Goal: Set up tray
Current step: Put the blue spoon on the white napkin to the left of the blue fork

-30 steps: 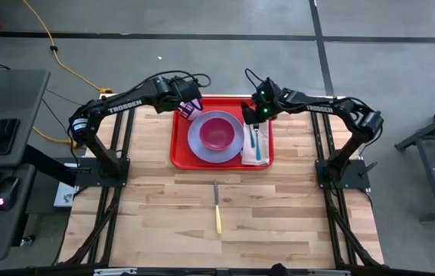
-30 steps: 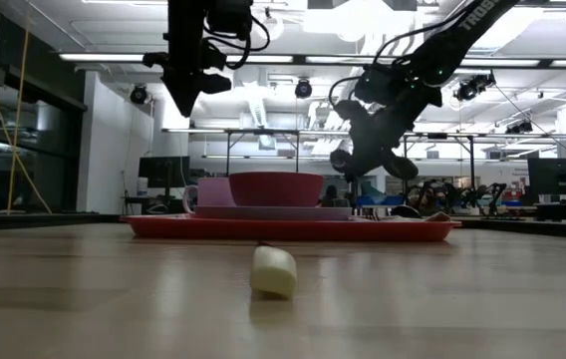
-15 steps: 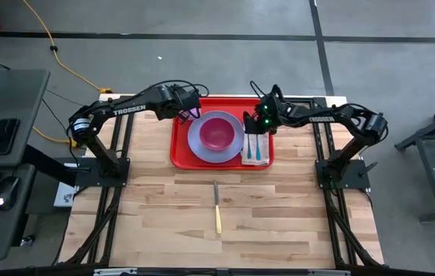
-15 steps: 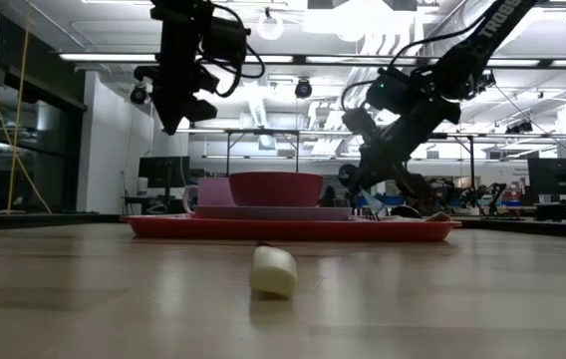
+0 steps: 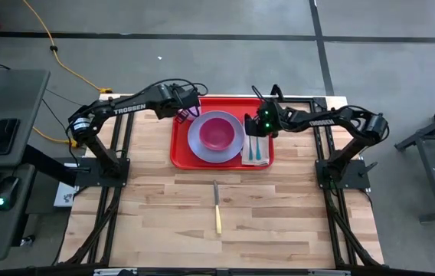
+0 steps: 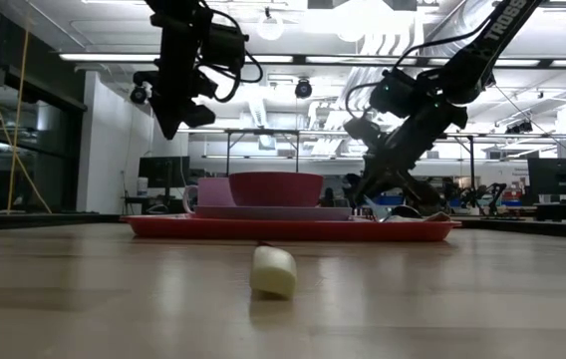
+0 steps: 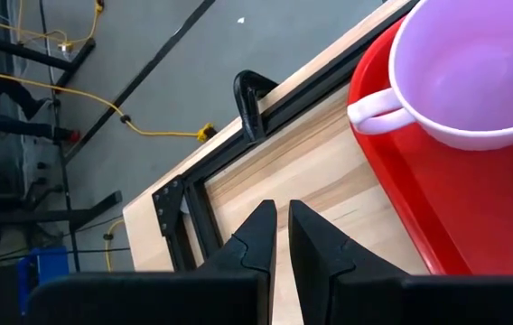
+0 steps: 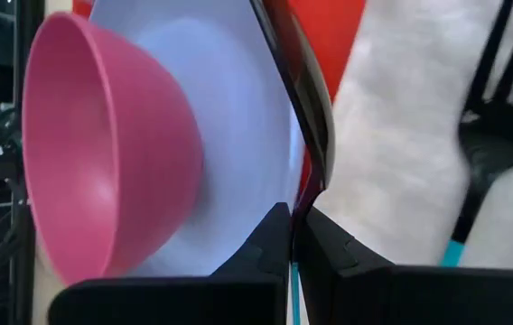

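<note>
the tray (image 5: pixel 179 146) sits at the far middle of the table (image 5: pixel 279 222), carrying a lavender plate (image 5: pixel 199 142) with a pink bowl (image 5: pixel 218 131) on it, a lavender mug (image 7: pixel 473 72) at the far left corner and a white napkin (image 8: pixel 401 153) along the right side with a black fork (image 8: pixel 496 99) lying on it; the right gripper (image 8: pixel 293 221) is low over the napkin, just beside the plate's edge, its fingers pinched shut on the handle of a dark spoon (image 8: pixel 306 99) whose bowl points away past the plate rim; the step in hand looks like laying that spoon on the napkin next to the fork; to do it well, bring the spoon down flat and parallel to the fork, on the strip of napkin between fork and plate, keeping it off the plate rim so it does not tip or rock; ease the fingers apart only once the spoon rests on the cloth, then lift straight up so the napkin is not dragged; the left gripper (image 7: pixel 279 239) hangs above the table's far left edge, just outside the tray near the mug, fingers nearly together and holding nothing; a knife (image 5: pixel 217 207) with a pale handle lies well apart on the bare wood in front of the tray, probably the next piece to fetch.
</note>
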Controlling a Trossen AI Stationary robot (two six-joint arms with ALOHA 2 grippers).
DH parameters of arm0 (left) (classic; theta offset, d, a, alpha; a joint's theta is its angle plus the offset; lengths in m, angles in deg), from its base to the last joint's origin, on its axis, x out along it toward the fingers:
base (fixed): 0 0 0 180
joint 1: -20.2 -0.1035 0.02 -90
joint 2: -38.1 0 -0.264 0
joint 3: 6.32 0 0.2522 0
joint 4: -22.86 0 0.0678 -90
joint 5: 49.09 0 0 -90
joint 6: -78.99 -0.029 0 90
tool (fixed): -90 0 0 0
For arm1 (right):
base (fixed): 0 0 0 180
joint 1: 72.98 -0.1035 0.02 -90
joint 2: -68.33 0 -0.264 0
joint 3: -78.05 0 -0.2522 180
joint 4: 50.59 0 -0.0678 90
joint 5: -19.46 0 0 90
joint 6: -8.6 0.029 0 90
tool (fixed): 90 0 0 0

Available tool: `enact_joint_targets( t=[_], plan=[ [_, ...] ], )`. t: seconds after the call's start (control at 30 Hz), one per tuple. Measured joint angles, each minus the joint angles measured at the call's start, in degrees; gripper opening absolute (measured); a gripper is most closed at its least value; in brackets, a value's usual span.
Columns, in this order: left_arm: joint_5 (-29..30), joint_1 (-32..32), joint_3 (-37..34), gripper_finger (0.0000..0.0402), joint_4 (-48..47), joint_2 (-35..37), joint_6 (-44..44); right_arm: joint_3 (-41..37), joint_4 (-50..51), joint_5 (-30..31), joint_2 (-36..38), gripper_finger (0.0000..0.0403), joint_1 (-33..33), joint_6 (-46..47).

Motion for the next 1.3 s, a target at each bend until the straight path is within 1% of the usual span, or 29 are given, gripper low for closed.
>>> enact_joint_targets(
  t=[0.17,0.7,1.0,1.3],
  plan=[
    [0.0,0.0,0.0,0.0062,0.0,0.0,-0.1,0.0,0.0,1.8,0.0,0.0000,0.0,0.7],
    [0.0,0.0,0.0,0.0062,0.6,0.0,-0.1,0.0,-0.8,1.6,0.0,0.0000,0.0,3.8],
    [-0.1,0.0,0.0,0.0062,1.2,0.0,-0.1,0.0,-1.3,2.5,0.0,0.0000,-0.1,5.0],
    [-0.1,0.0,0.0,0.0062,1.9,0.0,-0.7,0.0,-0.7,5.1,-0.5,0.0000,-0.6,4.5]
  ],
)
